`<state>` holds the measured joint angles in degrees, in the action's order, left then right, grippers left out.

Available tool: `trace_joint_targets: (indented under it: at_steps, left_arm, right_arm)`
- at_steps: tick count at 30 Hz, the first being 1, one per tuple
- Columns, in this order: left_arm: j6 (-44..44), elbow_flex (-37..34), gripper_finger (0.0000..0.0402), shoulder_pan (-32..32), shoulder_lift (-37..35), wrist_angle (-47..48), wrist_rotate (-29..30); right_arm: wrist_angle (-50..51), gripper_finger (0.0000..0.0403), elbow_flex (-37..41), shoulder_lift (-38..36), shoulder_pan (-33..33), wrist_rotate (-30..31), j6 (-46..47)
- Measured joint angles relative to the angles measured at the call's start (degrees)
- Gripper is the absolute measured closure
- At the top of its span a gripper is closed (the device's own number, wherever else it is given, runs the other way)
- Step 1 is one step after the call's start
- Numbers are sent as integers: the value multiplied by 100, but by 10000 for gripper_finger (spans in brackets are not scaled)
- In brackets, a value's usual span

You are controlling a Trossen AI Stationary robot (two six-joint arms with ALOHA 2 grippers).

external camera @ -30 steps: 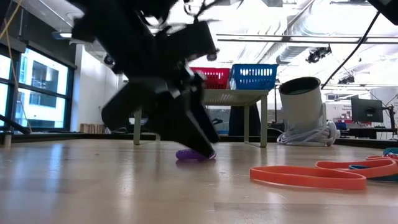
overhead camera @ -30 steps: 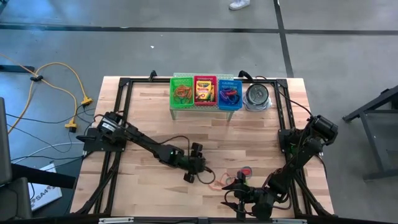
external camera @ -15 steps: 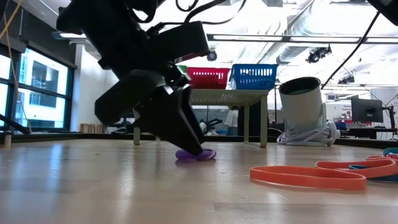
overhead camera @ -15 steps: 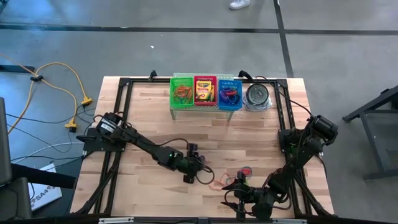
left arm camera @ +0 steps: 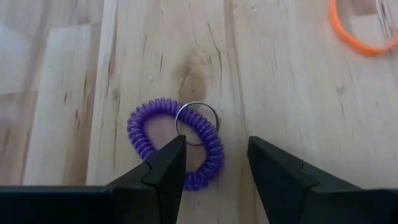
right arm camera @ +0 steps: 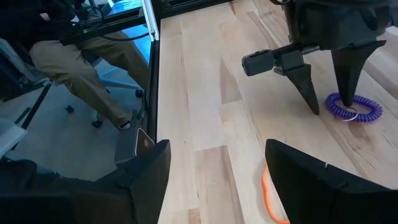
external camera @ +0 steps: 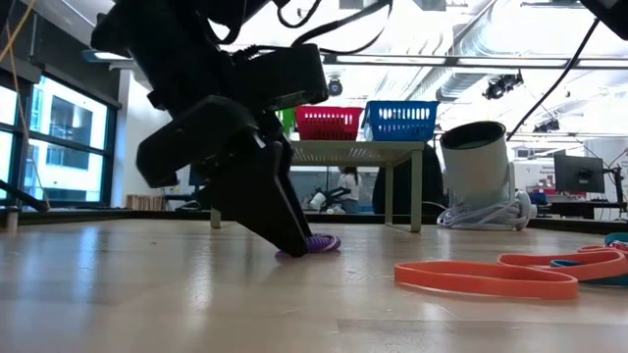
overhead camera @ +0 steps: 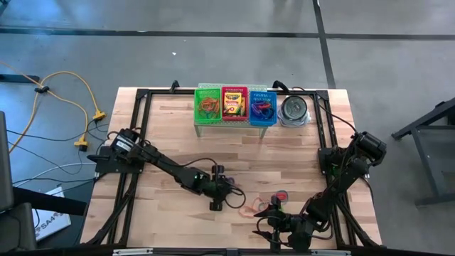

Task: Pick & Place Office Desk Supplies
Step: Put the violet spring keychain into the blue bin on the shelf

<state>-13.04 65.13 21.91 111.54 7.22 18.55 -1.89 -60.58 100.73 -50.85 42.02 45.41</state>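
A purple coil loop (left arm camera: 177, 144) with a small metal ring (left arm camera: 196, 122) lies flat on the wooden table. My left gripper (left arm camera: 214, 146) hovers over it near the table's middle (overhead camera: 226, 192), slanting down and open. One finger (left arm camera: 169, 163) is at the coil's side and the other (left arm camera: 273, 168) stands over bare wood. Seen from the right wrist, one fingertip (right arm camera: 347, 98) stands at the loop's inside. My right gripper (right arm camera: 214, 180) waits open near the front edge (overhead camera: 274, 212), holding nothing. A crayon box (overhead camera: 234, 104) sits in the red basket. My left gripper comes at the purple coil from above, slanting down, with one fingertip (external camera: 294, 240) right at the coil's near side (external camera: 320, 243). Whether that finger touches the coil I cannot tell. The coil lies flat on the table.
Orange rubber bands (external camera: 486, 279) lie on the table to the right of the coil, in front of my right gripper. At the far edge a small stand holds green (overhead camera: 208, 105), red and blue (overhead camera: 262, 107) baskets, with a white cylindrical device and its coiled cord beside them. A seated person's legs (right arm camera: 81, 68) show beyond the table.
My left gripper has rolled about its own axis and tipped a little while staying over the purple coil. The coil has stayed where it was.
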Motion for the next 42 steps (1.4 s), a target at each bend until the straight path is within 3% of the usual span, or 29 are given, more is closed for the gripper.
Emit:
trace_joint_targets:
  at_steps: [11, 16, 23, 28, 36, 42]
  left_arm:
    - [-291, 8, 241, -170, 237, -13, -475]
    - [-291, 2, 285, -166, 248, 5, -491]
    - [-442, -5, 383, -56, 256, 26, -450]
    - [-368, 22, 389, 73, 256, -13, -419]
    - [-378, 253, 391, 544, 148, 335, 612]
    - [-781, 249, 392, 908, 47, 423, 951]
  right_arm:
    - [4, 151, 1, 0, 1, 0, 0]
    - [7, 151, 0, 0, 0, 2, -18]
    - [5, 151, 1, 0, 0, 2, -21]
    - [5, 151, 0, 0, 2, 2, -63]
    - [21, 151, 1, 0, 148, 2, -341]
    - [89, 151, 0, 0, 264, -24, -369]
